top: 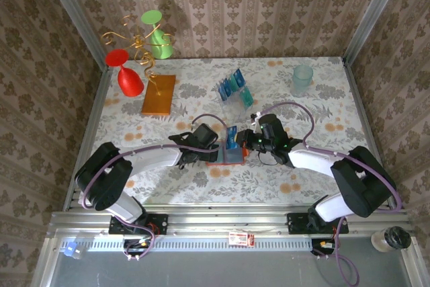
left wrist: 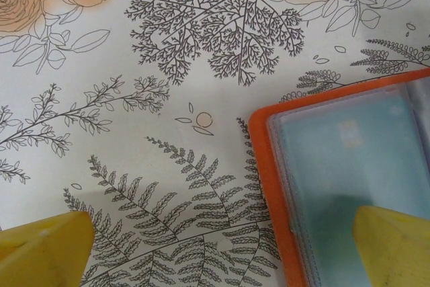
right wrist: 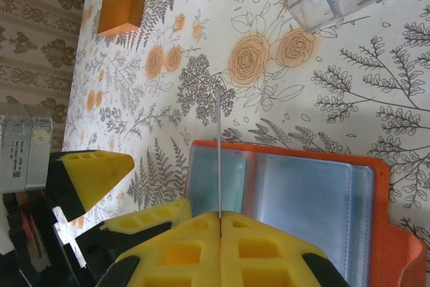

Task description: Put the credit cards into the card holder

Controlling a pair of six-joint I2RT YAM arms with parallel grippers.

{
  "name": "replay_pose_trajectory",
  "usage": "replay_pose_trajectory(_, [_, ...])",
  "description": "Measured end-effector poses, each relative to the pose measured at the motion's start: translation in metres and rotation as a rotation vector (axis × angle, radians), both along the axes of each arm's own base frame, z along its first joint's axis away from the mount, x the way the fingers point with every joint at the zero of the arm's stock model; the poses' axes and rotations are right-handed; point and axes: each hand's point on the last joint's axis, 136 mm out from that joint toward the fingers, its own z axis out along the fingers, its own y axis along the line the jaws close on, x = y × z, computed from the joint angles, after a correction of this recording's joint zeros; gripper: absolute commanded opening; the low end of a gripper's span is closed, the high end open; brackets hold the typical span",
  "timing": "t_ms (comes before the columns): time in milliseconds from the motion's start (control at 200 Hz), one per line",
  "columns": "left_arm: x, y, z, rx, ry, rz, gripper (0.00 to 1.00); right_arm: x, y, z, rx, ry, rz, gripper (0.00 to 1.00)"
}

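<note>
Right jaws: clenched flat on one thin credit card (right wrist: 220,146). The wrist view shows it edge-on, a pale line running straight out from the seam between the two yellow fingers (right wrist: 269,247). From overhead the same card (top: 232,137) stands upright and blue, right at the jaw tips.

Card holder (right wrist: 282,149): lies open on the surface directly under the right jaws, with an orange rim and clear pockets facing up. The held card's edge crosses the pocket nearest the fold. Cannot tell whether its far end has entered a pocket.

Left jaws: released and spread wide, holding nothing. One yellow finger (left wrist: 44,250) is over bare floral surface. The other (left wrist: 393,247) overlaps a pocket of the card holder (left wrist: 265,166); contact cannot be judged. A teal card (left wrist: 336,179) already sits in the pocket between the fingers.

The two pairs of jaws face each other across the holder (top: 225,160), close together.

Well beyond the jaw tips: a clear rack (top: 236,95) holding more blue cards (top: 230,84), an orange-brown slab (top: 159,94) and a pale cup (top: 302,78). Nothing lies between the jaws and the holder.
</note>
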Motion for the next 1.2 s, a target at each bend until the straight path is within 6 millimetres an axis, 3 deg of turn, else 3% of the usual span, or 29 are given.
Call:
replay_pose_trajectory(415, [-0.004, 0.013, -0.014, 0.053, 0.012, 0.032, 1.00, 0.001, 0.009, -0.014, 0.026, 0.028, 0.028, 0.00])
replay_pose_trajectory(1200, [-0.004, 0.016, -0.015, 0.058, 0.010, 0.044, 1.00, 0.002, 0.016, -0.038, 0.040, 0.037, 0.033, 0.00])
